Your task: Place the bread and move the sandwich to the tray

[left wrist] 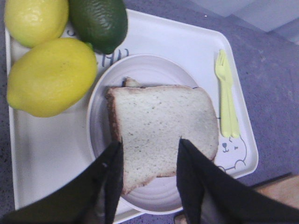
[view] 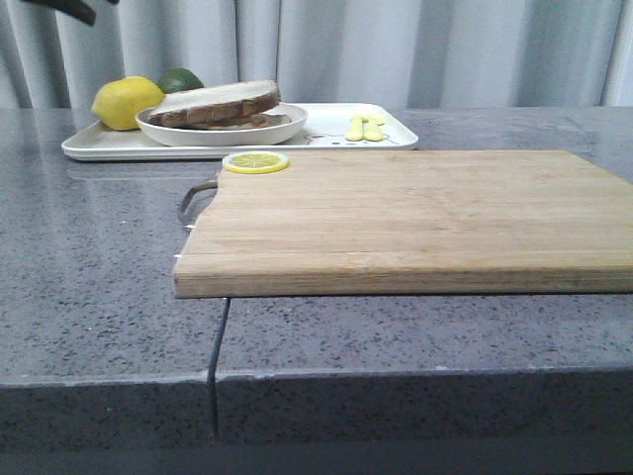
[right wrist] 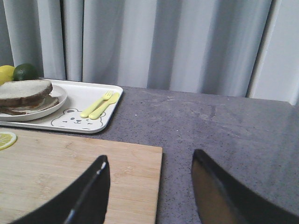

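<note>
Countertop stock, sandwich plated on tray.

Grey speckled counter (view: pixel 99 297) carries a wooden board (view: pixel 415 218) at its front edge and, behind the board's far left corner, the white tray (view: pixel 326 119) with bear drawing. Round white plate (left wrist: pixel 149 70) sits mid-tray and holds the sandwich (view: pixel 218 104), top bread slice (left wrist: pixel 163 126) pale with brown crust. Two lemons (left wrist: pixel 49 77) and a dark green avocado (left wrist: pixel 98 23) crowd the tray's left end; a yellow fork set (left wrist: pixel 226 98) lies along its right edge. Lemon slice (view: pixel 255 161) rests on the board's far left corner. Left gripper (left wrist: pixel 149 163) hangs over the sandwich, jaws parted, holding nothing. Right gripper (right wrist: pixel 149 182) hangs over the board's right edge, jaws wide, holding nothing.
</note>
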Available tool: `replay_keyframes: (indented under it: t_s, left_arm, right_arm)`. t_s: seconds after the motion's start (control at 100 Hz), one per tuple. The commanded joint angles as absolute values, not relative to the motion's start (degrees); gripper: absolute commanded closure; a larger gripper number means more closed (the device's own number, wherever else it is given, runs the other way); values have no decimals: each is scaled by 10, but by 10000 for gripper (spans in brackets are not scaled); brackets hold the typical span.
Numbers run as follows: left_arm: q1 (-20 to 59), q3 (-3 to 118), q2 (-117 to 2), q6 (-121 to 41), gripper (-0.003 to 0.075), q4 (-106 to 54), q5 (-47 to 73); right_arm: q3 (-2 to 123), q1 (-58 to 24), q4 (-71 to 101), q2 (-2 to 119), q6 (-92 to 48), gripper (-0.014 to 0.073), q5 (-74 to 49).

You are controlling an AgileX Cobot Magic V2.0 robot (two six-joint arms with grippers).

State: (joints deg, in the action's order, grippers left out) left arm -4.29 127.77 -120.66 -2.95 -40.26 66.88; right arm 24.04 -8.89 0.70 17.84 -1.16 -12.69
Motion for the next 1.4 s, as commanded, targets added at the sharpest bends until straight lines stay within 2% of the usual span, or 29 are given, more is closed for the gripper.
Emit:
replay_keyframes:
  t_s: [0.0, 0.37, 0.55, 0.78, 1.04, 1.25, 1.39]
  left_arm:
    - [-40, 1300, -1140, -52, 470, -431, 659]
    - [10, 1296, -1018, -97, 470, -370, 656]
    - [51, 1235, -945, -107, 470, -313, 628]
    - [84, 1006, -791, -140, 470, -309, 489]
    - [129, 672, -569, -166, 470, -308, 249]
    - [134, 434, -395, -171, 470, -300, 81]
    - [134, 312, -302, -171, 470, -300, 19]
  right_arm:
    - [255, -86, 3, 182, -16, 186, -77]
    - [255, -86, 3, 182, -16, 186, -77]
    - [255, -86, 3, 182, -16, 186, -77]
    - [255, -86, 3, 182, -16, 186, -77]
    - [255, -86, 0, 182, -16, 186, -77]
    - [255, -86, 0, 182, -16, 186, -77]
    - [255, -86, 0, 182, -16, 186, -77]
